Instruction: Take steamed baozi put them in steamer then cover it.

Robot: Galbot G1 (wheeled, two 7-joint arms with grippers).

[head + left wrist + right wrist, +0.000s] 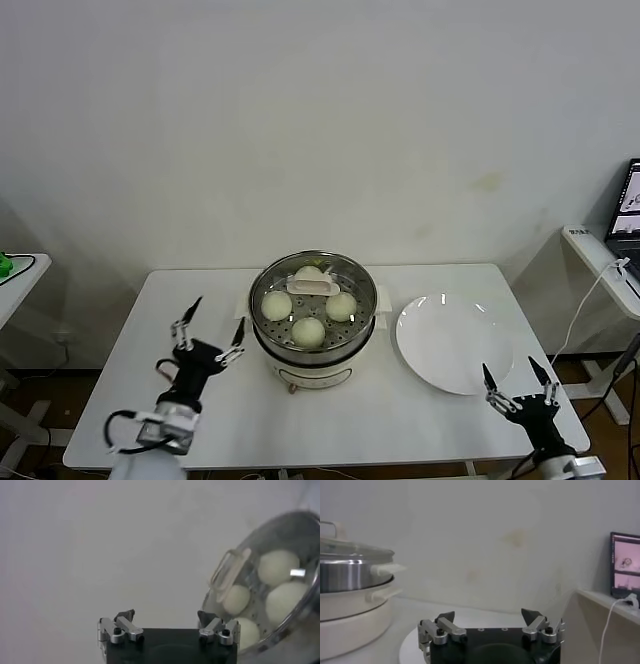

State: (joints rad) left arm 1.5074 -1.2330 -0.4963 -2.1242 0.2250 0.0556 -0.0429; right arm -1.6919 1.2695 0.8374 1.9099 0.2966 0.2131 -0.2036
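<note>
The steamer (300, 375) stands at the middle of the white table, its steel pot on a cream base. The glass cover (314, 286) rests on the pot, and several steamed baozi (277, 304) show through it on the perforated tray. My left gripper (218, 315) hovers open and empty just left of the pot. In the left wrist view the left gripper (166, 615) is beside the cover (229, 572) and the baozi (278, 566). My right gripper (510, 368) is open and empty at the table's front right, by the plate. The right wrist view has the right gripper (488, 614) well clear of the steamer (345, 575).
A flat white plate (455, 345) lies bare to the right of the steamer. A side shelf with a laptop (630, 205) and a hanging white cable stands at the far right. Another small table (15, 285) is at the far left.
</note>
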